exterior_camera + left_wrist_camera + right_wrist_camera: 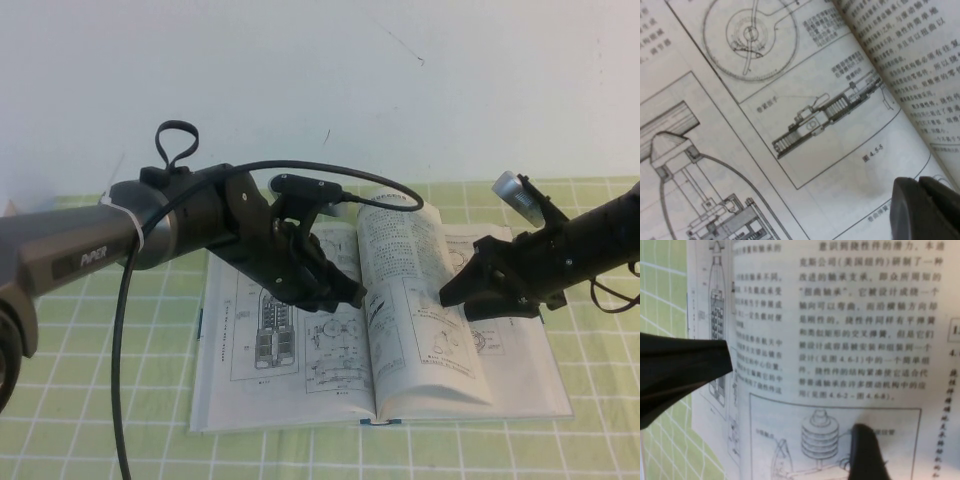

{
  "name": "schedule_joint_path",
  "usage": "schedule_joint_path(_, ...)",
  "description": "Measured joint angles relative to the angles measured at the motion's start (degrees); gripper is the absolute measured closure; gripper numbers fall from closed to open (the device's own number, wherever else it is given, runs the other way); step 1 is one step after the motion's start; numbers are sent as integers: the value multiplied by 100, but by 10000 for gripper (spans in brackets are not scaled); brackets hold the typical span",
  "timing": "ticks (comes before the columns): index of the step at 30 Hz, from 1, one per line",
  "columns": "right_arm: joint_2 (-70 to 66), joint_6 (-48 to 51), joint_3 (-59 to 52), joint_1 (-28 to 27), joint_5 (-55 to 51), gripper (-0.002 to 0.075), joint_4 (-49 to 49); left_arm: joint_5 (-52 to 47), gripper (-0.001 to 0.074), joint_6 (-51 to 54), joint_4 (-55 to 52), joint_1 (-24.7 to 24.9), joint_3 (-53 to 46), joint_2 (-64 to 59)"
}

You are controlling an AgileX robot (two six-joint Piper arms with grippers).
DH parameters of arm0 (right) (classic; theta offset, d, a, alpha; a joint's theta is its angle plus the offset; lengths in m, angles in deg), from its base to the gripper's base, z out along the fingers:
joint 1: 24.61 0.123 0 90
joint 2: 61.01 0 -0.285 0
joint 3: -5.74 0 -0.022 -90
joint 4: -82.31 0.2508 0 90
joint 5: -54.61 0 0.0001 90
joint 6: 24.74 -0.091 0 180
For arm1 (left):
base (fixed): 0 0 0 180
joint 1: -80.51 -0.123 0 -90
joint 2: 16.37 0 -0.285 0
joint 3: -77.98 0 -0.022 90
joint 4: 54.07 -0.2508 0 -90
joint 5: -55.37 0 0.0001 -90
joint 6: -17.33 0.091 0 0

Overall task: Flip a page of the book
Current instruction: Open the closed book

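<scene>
While the book (300, 370) is lying open on the checked green worktop (60, 400), the turn is looking roughly half done, since the page (415, 300) is standing up in a curve over the spine rather than lying flat on either side. On the left, the leaf with the tall machine drawing (268, 335) is lying flat, and the left gripper (352, 292) is hovering over it close to the spine, just beside the raised page; its fingers (920, 210) are sitting pressed together in the left wrist view, gripping nothing that I can see. Further right, the page is bowing with its text side facing the right gripper (462, 298), which is reaching in from the right over the right-hand half of the book. Its fingers (685, 375) are spread well apart, one on each side of the page's edge, and I cannot tell whether either is touching the paper. What is remaining, by my reading, is carrying the page across and laying it flat. No container is showing anywhere.
</scene>
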State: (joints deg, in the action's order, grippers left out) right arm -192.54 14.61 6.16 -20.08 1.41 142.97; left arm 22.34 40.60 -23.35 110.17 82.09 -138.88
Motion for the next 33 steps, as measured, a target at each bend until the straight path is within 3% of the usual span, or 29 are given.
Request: schedule_joint_path(33, -236, 529, 0, 260, -202, 339, 611, -224, 738, 347, 271, 0, -28, 593)
